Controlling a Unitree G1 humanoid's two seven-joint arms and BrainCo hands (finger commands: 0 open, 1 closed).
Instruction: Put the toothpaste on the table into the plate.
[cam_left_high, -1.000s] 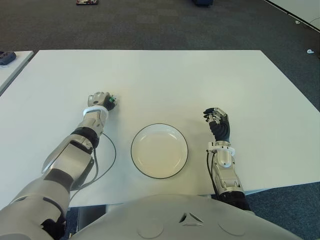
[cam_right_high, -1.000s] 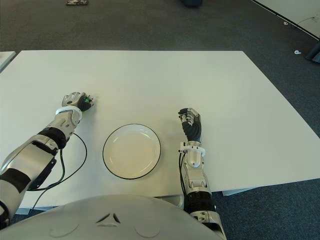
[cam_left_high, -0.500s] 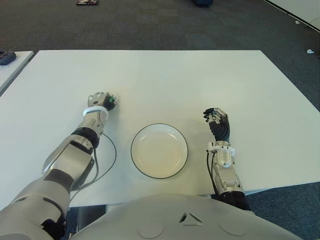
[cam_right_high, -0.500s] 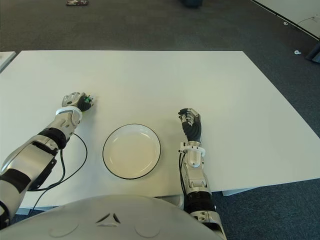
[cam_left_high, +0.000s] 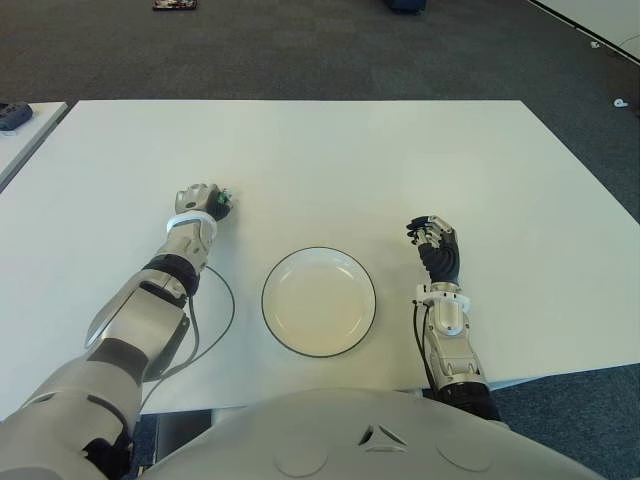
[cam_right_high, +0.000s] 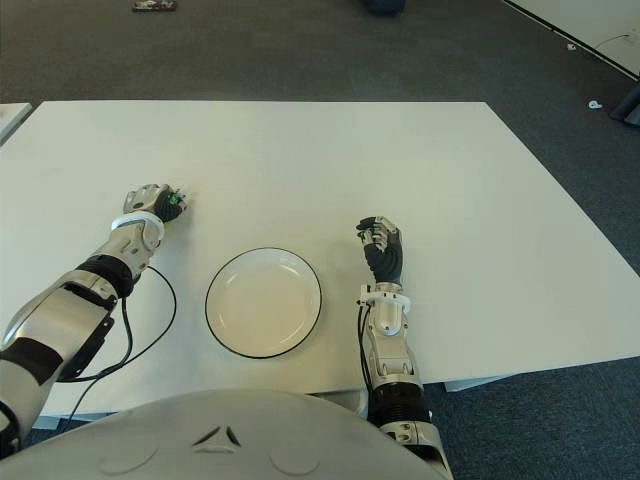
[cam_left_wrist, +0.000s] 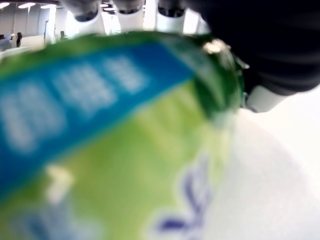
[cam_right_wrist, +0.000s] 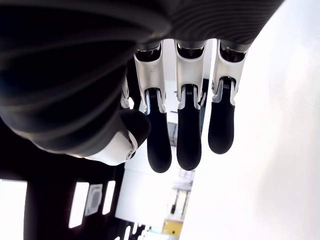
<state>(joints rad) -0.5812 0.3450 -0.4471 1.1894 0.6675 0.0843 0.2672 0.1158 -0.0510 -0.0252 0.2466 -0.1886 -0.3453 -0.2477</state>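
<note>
Left hand (cam_left_high: 198, 201) sat in the left-centre of the left eye view, on the white table (cam_left_high: 330, 160), up and to the left of the plate (cam_left_high: 319, 301). Its fingers were curled round the toothpaste (cam_left_wrist: 100, 150): the left wrist view was filled by the green-and-blue tube pressed close against the palm, and in the eye view a bit of green showed at the hand's right edge (cam_left_high: 225, 203). So the toothpaste was in the left hand's grasp, low at the table surface, well apart from the plate and not yet over it.

Right hand (cam_left_high: 436, 246) showed to the right of the plate, fingers (cam_right_wrist: 190, 135) hanging loosely curved and holding nothing (idle).

Risks from here, as judged:
- Only a small end of the tube stuck out of the fist, so I could not tell how much of it the fingers really enclosed. A shallow grip could let it slide out during the lift.
- Whether the tube was clear of the table was not visible. Dragging it sideways could twist it in the hand.
- The plate was shallow-rimmed. Releasing too early or too near the left rim could leave the tube lying across the edge, or tip it back onto the table.
- A low approach could knock the rim and push the plate towards the right hand.
</note>
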